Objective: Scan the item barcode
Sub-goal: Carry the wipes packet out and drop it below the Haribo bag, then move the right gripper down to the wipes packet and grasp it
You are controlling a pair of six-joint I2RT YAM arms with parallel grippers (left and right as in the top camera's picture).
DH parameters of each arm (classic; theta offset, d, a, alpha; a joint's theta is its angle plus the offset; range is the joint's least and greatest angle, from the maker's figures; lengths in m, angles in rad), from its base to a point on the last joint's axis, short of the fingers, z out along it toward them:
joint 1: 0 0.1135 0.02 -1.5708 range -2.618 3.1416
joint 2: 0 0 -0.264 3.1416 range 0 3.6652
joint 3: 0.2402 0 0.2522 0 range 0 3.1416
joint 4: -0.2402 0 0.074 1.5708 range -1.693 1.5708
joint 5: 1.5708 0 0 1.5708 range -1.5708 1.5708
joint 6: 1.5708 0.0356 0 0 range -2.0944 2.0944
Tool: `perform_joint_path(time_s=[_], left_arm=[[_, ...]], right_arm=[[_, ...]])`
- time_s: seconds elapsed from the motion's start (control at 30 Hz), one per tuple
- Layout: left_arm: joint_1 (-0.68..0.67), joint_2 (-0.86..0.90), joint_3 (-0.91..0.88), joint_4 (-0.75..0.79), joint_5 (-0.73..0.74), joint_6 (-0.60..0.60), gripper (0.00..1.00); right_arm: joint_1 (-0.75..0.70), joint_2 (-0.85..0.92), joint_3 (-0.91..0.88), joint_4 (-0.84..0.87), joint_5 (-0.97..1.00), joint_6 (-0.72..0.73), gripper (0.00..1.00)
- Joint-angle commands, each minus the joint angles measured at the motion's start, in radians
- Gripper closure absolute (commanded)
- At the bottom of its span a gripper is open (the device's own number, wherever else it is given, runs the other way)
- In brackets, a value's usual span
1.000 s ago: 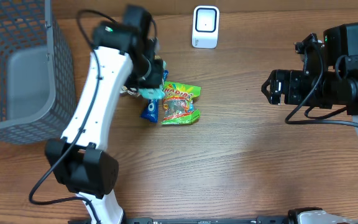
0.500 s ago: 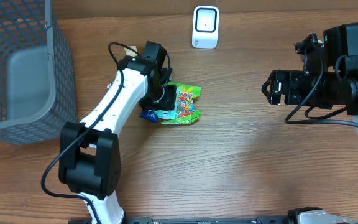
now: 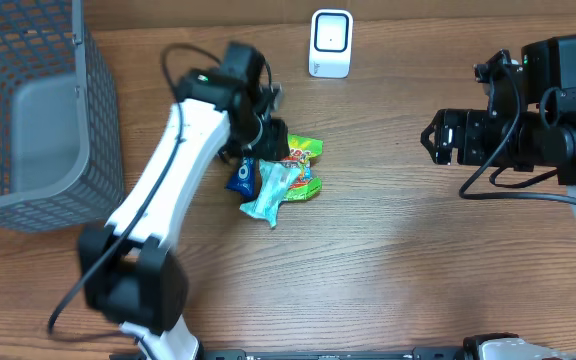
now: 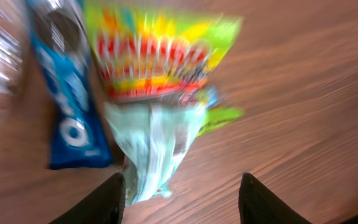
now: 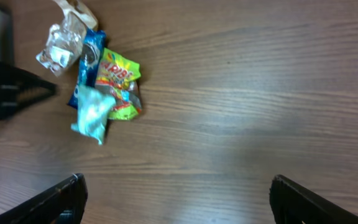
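Currently one green bag (image 3: 300, 158), one blue pack (image 3: 239, 178), one teal packet (image 3: 270, 191); left jaws parted, right jaws wide.

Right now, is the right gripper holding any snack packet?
No: the right gripper stands wide open over bare table, and the snack packets lie well away from it.

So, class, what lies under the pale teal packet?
The pale teal packet overlaps one edge of the green candy bag, beside the blue cookie packet; its other end rests on the table. The covered part of the bag cannot be seen.
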Motion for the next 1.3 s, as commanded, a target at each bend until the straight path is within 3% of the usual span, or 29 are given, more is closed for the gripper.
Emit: perform_joint_path(time_s=[0.0,0.2,0.43,0.63,0.83,0.93,1.07,1.27], left_arm=[[0.000,-0.163,0.136,-0.016,-0.045,0.002,0.49],[0.000,-0.348,0.266,-0.027,-0.193,-0.052,0.43],[0.000,-0.473,0.280,-0.067,-0.352,-0.102,0.39],[0.000,-0.436,0.275,-0.166,-0.366,-0.120,0.39],[0.032,-0.367,0.275,-0.192,-0.449,-0.173,0.22],[0.061,-0.335,0.275,-0.187,-0.448,-0.173,0.21],[0.089,-0.280,0.275,-0.190,-0.445,-0.173,0.19],[0.106,-0.204,0.275,-0.195,-0.373,-0.172,0.18]], right_arm=[[-0.006,-0.002,-0.002,0.027,-0.048,-0.005,0.08],[0.010,0.000,-0.002,0.091,-0.117,0.095,0.14],[0.126,0.050,-0.002,0.139,-0.114,0.259,0.16],[0.259,0.159,-0.002,0.116,-0.066,0.354,0.14],[0.343,0.251,-0.002,0.056,-0.021,0.354,0.11],[0.372,0.291,-0.006,0.050,-0.021,0.358,0.12],[0.400,0.322,-0.052,0.090,-0.023,0.414,0.19],[0.442,0.322,-0.178,0.216,-0.014,0.566,0.16]])
